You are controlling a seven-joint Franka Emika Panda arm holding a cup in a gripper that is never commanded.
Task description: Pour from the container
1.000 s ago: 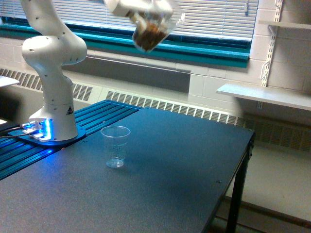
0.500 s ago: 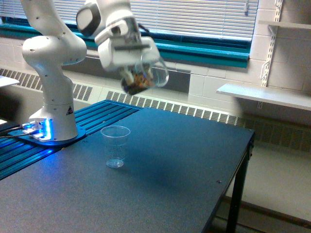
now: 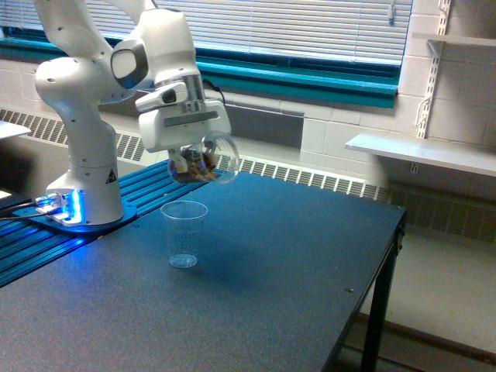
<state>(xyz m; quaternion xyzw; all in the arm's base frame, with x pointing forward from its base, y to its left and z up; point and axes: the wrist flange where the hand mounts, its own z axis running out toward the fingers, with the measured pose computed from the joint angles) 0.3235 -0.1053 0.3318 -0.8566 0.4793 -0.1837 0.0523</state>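
I have come down a long way: a second ago my gripper (image 3: pixel 191 161) was up at the top edge of the exterior view, in front of the window blinds, and half a second ago it was level with the teal sill. Now it hangs low over the dark table (image 3: pixel 294 256), toward the table's far edge on the exterior view's left. My jaws are clenched on the clear rounded plastic jar (image 3: pixel 203 160), which shows brown nut-like bits through its wall. The jar lies tipped on its side, its wide mouth turned to the exterior view's right, the brown bits heaped in the lower part of it, under my white hand. It has also shifted toward the exterior view's left since the earlier frames.

The clear tapered plastic drinking cup (image 3: pixel 184 233) has not moved. It stands upright on the table, well in from the edges, and looks empty. The jar is above it and slightly to the exterior view's right, apart from the rim, with clear air between them.

My white arm base (image 3: pixel 87 174) stands on a blue-lit plate at the table's left end in the exterior view, beside blue ribbed rails (image 3: pixel 155 186). Behind the table's far edge runs a white radiator grille (image 3: pixel 310 180), and a white wall shelf (image 3: pixel 422 153) sticks out at the exterior view's right. Nothing lies between jar and cup.
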